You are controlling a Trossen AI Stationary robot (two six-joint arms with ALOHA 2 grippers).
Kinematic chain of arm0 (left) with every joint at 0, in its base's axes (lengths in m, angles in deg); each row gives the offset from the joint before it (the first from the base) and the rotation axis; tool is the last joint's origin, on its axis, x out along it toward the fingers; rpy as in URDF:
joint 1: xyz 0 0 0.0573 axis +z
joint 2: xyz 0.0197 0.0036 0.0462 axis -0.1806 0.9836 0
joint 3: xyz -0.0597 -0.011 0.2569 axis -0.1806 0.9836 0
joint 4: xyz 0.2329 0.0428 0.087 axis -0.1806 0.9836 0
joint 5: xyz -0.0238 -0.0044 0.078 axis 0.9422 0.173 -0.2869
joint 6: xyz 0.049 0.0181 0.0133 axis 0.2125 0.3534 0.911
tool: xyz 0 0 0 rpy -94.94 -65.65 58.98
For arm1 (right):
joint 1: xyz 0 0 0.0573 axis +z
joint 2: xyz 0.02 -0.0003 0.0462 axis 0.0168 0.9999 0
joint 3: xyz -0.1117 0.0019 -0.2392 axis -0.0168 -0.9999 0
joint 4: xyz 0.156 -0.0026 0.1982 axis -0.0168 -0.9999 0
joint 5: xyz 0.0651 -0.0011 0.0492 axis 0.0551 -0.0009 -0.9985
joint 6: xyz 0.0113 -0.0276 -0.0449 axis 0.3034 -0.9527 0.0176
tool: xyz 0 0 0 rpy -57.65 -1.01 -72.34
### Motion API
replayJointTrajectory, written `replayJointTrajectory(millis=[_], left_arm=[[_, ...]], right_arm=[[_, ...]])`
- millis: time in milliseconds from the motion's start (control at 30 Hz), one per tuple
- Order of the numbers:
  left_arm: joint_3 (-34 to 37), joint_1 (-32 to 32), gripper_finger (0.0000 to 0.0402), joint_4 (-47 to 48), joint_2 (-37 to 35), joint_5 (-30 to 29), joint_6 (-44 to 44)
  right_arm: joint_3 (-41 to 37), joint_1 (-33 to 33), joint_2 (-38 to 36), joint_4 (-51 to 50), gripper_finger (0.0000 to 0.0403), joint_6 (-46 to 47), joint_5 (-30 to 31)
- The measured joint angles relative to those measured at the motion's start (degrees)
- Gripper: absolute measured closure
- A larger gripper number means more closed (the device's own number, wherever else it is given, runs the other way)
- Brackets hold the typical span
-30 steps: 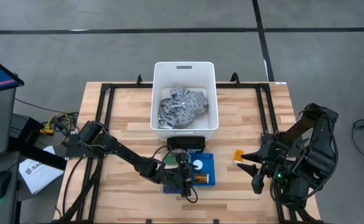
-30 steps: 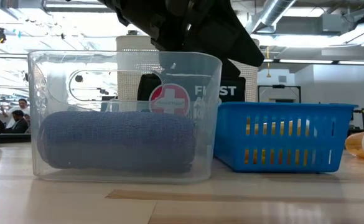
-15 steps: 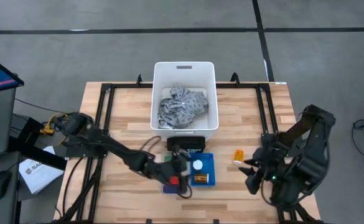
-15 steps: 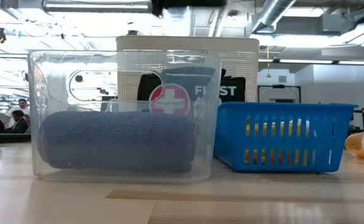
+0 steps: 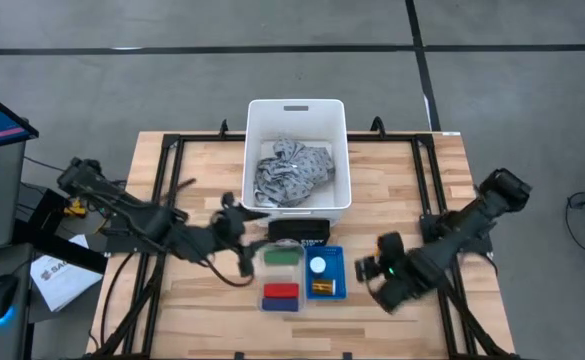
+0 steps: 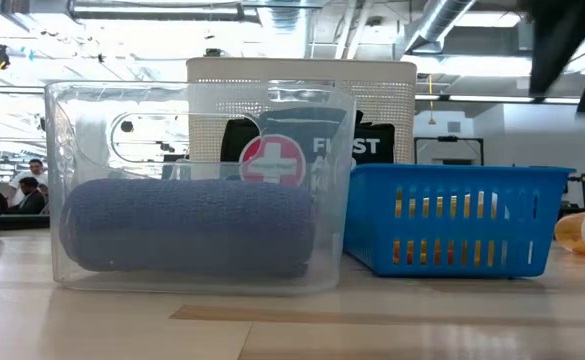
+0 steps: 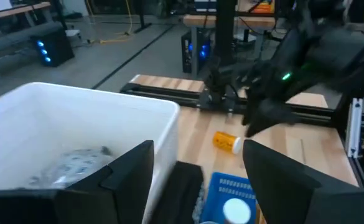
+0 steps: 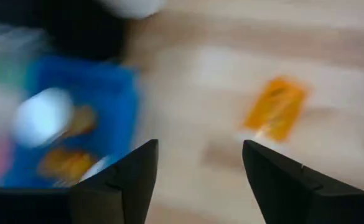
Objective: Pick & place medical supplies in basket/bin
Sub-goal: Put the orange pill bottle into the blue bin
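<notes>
Right gripper (image 5: 377, 272) low over the table just beside the blue basket (image 5: 322, 272), fingers spread with nothing between them; a loose orange pill bottle (image 8: 275, 107) lies on its side on bare wood ahead of it — apparent pick target. Left gripper (image 5: 240, 215) near the white bin (image 5: 297, 108), fingers apart and empty. Grey patterned cloth (image 5: 290, 172) already in the bin; white jar (image 5: 317, 265) and another orange bottle (image 5: 322, 288) in the blue basket; green cylinder (image 5: 281, 257) and red cylinder (image 5: 280, 291) beside it. To do well: centre the fingers across the bottle's body — square to its axis; descend slowly so it cannot roll; close firmly before lifting.
</notes>
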Motion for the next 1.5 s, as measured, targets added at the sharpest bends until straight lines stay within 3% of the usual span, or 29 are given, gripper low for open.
replayJointTrajectory(millis=[167,500,800,1033,1233,1500], left_arm=[[0.00,0.07,0.0166,3.57,-4.78,-0.71,0.35],[0.02,0.38,0.0166,5.08,-7.30,-0.93,3.30],[0.04,0.38,0.0166,5.06,-7.30,-0.89,3.39],[0.04,0.38,0.0166,4.80,-7.30,-0.73,3.31],[0.04,0.38,0.0166,4.72,-7.28,-0.72,2.60],[0.04,0.38,0.0166,4.71,-7.26,-0.74,1.41]], right_arm=[[-4.41,-7.44,-0.16,-3.01,0.0157,-0.87,-4.95],[-14.31,-12.36,-0.23,7.58,0.0145,0.17,-14.23],[-16.91,-15.55,-0.28,4.97,0.0145,0.37,-14.12],[-23.77,-17.25,-0.26,16.79,0.0145,0.39,-14.51],[-27.03,-17.99,-0.26,20.89,0.0149,0.76,-14.48],[-27.42,-17.94,-0.30,20.84,0.0202,0.64,-13.34]])
